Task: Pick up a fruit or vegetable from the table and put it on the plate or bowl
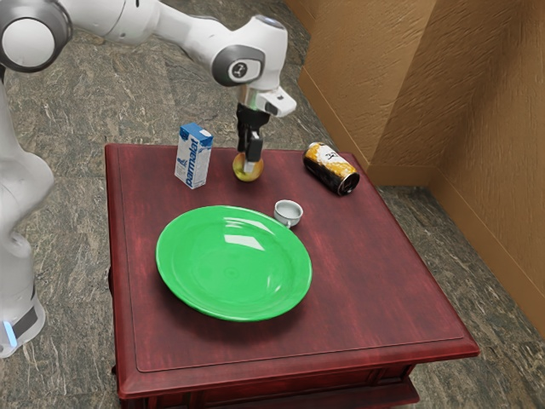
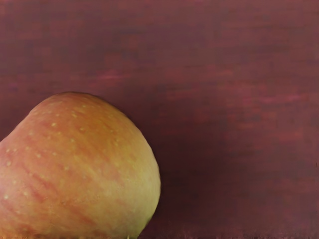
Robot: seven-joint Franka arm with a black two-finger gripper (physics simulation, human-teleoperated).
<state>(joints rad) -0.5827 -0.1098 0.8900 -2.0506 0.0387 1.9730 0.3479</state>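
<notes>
As the fingers [image 1: 253, 143] grip it, the apple [image 1: 247, 171] touches the table [image 1: 383, 281].

Exterior view overlooks the table [image 1: 383, 281] from above; wrist view looks down close on their shared apple [image 2: 75, 169].

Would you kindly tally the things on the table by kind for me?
Fruit: 1, the apple
Dishes: 2, the green plate and the small white cup
Packaged goods: 2, the milk carton and the can lying on its side
Total: 5
</notes>
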